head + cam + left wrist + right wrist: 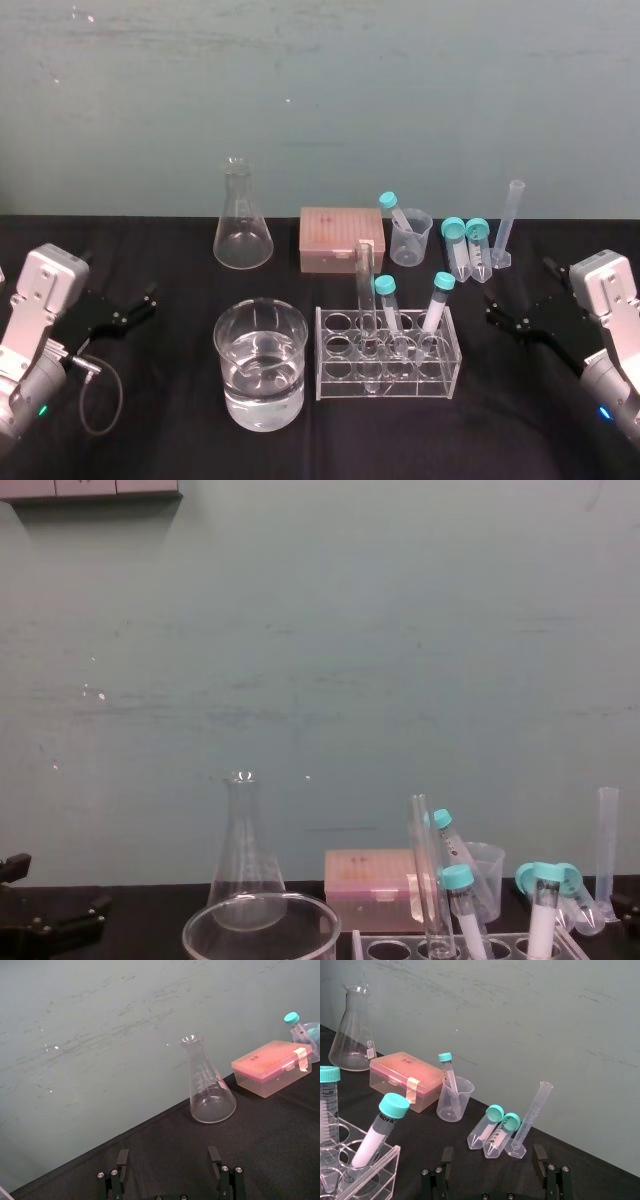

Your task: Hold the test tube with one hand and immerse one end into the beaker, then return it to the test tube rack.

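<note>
The long clear glass test tube [366, 290] stands in the clear plastic rack [451, 368]; black left gripper [168, 1152] and black right gripper [493, 1149] both gape empty.

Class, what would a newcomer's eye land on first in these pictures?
The beaker of clear liquid stands front and centre, with the rack beside it holding the tall test tube and two teal-capped tubes. The left pincer and right pincer sit open at either side.

Five capped tubes [400, 218] [457, 250] [479, 250] [388, 305] [436, 300], two beakers [224, 350]
</note>
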